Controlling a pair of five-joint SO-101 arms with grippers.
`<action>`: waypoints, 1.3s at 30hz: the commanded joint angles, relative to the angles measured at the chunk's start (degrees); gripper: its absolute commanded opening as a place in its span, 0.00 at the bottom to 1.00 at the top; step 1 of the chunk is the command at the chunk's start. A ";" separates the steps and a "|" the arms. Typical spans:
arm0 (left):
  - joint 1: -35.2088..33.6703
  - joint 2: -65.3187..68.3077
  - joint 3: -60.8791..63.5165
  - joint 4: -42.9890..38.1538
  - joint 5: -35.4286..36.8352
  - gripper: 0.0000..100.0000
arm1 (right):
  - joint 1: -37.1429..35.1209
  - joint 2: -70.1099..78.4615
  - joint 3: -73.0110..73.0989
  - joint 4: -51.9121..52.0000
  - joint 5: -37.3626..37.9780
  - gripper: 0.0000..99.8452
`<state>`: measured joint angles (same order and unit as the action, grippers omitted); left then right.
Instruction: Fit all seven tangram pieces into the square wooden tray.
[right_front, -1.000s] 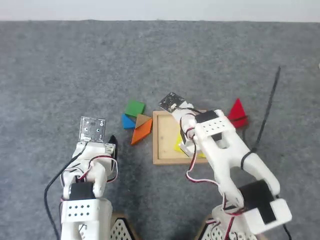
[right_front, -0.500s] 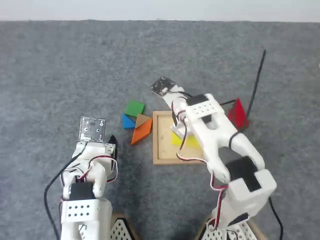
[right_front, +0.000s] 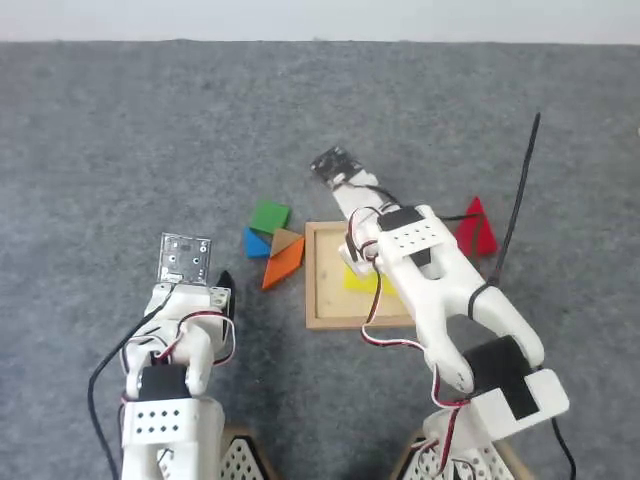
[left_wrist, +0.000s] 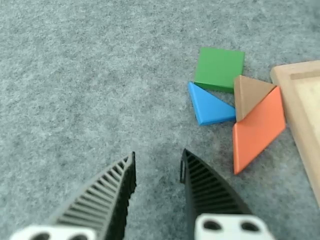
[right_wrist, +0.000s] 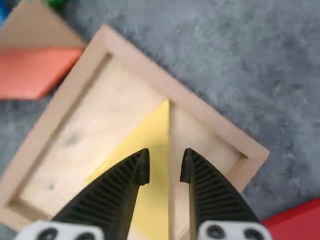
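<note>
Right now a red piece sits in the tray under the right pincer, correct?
Not red: it is the yellow piece that sits in the tray under the right pincer, as the right wrist view shows. The red piece lies outside the tray.

Grey carpet (right_front: 150, 120) meets a pale wall (right_front: 300, 18).
</note>
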<state>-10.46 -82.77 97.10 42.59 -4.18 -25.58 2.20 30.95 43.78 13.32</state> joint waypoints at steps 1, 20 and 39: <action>-0.09 -1.14 -0.31 0.35 -0.35 0.15 | 1.19 0.66 -3.52 -2.86 -10.90 0.11; -0.09 -1.14 -0.31 0.35 -0.35 0.15 | -14.11 8.04 -8.35 4.09 -7.65 0.09; -0.09 -1.14 -0.31 0.35 -0.35 0.15 | -8.66 -26.15 21.80 5.93 -3.87 0.09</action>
<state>-10.46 -82.77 97.10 42.59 -4.18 -34.90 -21.71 51.43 50.11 8.48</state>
